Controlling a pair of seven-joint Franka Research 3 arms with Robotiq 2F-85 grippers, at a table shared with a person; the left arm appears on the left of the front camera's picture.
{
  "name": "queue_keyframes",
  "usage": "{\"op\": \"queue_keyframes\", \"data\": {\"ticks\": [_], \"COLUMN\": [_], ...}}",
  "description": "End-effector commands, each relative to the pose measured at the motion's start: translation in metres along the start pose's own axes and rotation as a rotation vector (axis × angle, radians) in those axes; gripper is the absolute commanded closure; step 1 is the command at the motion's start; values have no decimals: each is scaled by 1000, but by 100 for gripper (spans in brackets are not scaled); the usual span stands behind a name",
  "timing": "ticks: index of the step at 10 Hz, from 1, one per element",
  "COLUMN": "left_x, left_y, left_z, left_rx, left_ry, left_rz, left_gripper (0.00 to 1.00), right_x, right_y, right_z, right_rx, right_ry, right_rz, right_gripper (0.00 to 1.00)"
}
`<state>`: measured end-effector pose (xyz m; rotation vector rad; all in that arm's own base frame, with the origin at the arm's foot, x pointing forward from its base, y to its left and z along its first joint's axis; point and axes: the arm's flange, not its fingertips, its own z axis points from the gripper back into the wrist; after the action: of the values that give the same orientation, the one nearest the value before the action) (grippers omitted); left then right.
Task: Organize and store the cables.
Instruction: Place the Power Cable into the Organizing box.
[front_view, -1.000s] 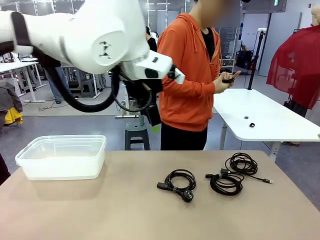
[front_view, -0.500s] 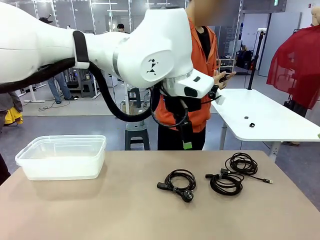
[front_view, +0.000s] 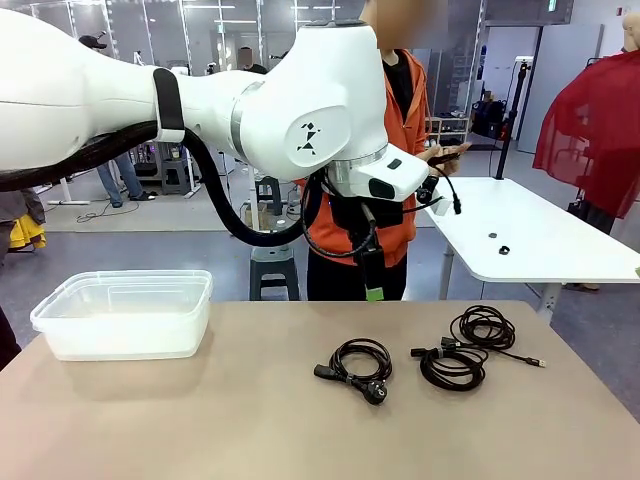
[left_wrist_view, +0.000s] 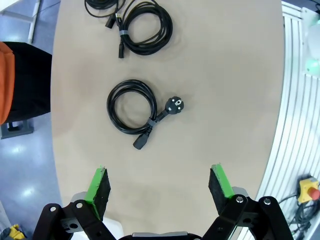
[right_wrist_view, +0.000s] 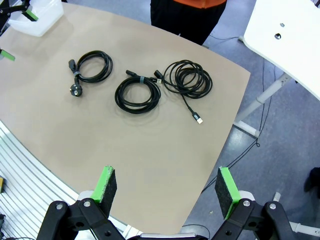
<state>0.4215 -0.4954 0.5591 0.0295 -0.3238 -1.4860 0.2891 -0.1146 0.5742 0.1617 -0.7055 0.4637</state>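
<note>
Swinging in from the upper left over the last second, the left arm (front_view: 300, 110) is now filling the middle of the front view, its wrist pointing down above the far edge of the table (front_view: 200, 420). In its wrist view the left gripper (left_wrist_view: 159, 182) is standing wide open, green pads far apart with nothing between them, and it is looking straight down on the plug cable (left_wrist_view: 132, 106), which is lying coiled at centre frame with its round plug pointing right. Above that, near the top edge, the middle coil (left_wrist_view: 146, 32) is resting on the tabletop, well clear of the fingers. Over in the right wrist view, the right gripper (right_wrist_view: 167, 187) is also spread wide and holding nothing, hovering high over the table's near corner. All three cables are sitting in a row in the upper half of that frame, and the thin cable (right_wrist_view: 189, 78) is lying just right of the middle coil, its small connector trailing towards the bottom. At the left of the front view a clear plastic bin (front_view: 125, 312) is waiting on the table, and a person in an orange hoodie (front_view: 415, 100) is standing behind the arm.
</note>
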Motion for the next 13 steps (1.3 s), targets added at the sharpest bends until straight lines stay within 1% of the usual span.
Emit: {"op": "queue_keyframes", "data": {"ticks": [1,4,6,11,13], "left_x": [2,0,-4,-12,-19], "left_y": [-2,-1,11,17,21], "left_z": [1,0,-12,-43,-58], "left_rx": [3,0,-27,-54,-63], "left_ry": [-7,0,1,48,47], "left_rz": [-1,-1,-27,-98,-132], "left_gripper": [0,0,0,0,0], "right_x": [-1,-1,-1,-1,-1], "right_y": [-1,-1,-1,-1,-1], "right_z": [0,0,0,0,0], "right_rx": [7,7,7,7,7], "right_ry": [-5,-5,-5,-5,-5], "right_rz": [0,0,0,0,0], "right_gripper": [0,0,0,0,0]}}
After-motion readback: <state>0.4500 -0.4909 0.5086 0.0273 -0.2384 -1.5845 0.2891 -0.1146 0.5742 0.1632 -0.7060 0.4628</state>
